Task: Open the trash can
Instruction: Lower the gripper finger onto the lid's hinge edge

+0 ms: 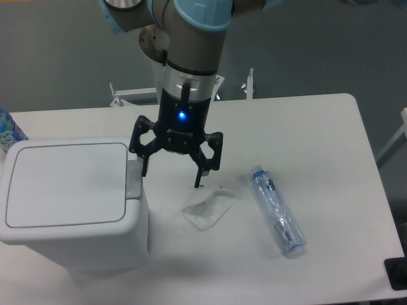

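Gripper [171,179] hangs with its jaws spread wide and nothing between them, one fingertip [144,171] poised just beside the grey push-button tab [133,178] on the trash can [71,200], which stands at the table's [331,133] near left corner with its lid [65,183] flat and closed. That placement suits a downward press on the tab (the likely latch release). A crumpled clear wrapper [208,208] and a clear plastic bottle [276,211] lie apart to the right, out of the way.

White boxy trash can [70,203] stands upright at table's left, lid shut.

White table [331,127]: trash can [70,203], bottle [277,210], wrapper [208,208]
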You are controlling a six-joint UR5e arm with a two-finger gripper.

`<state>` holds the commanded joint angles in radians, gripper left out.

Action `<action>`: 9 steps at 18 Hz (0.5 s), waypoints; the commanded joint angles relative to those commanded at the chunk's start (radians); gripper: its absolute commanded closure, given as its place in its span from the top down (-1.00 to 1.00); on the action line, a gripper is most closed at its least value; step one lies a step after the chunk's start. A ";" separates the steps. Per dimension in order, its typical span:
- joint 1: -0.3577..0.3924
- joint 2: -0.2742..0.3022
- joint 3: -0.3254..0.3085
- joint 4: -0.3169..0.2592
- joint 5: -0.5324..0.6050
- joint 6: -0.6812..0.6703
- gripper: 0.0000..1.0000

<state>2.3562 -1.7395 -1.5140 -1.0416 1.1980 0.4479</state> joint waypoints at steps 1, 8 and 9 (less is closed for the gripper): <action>-0.005 0.000 0.002 0.000 0.000 -0.003 1.00; -0.012 -0.006 0.000 0.000 0.000 -0.002 1.00; -0.012 -0.006 -0.002 0.000 0.000 -0.002 1.00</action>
<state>2.3439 -1.7457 -1.5156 -1.0416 1.1980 0.4464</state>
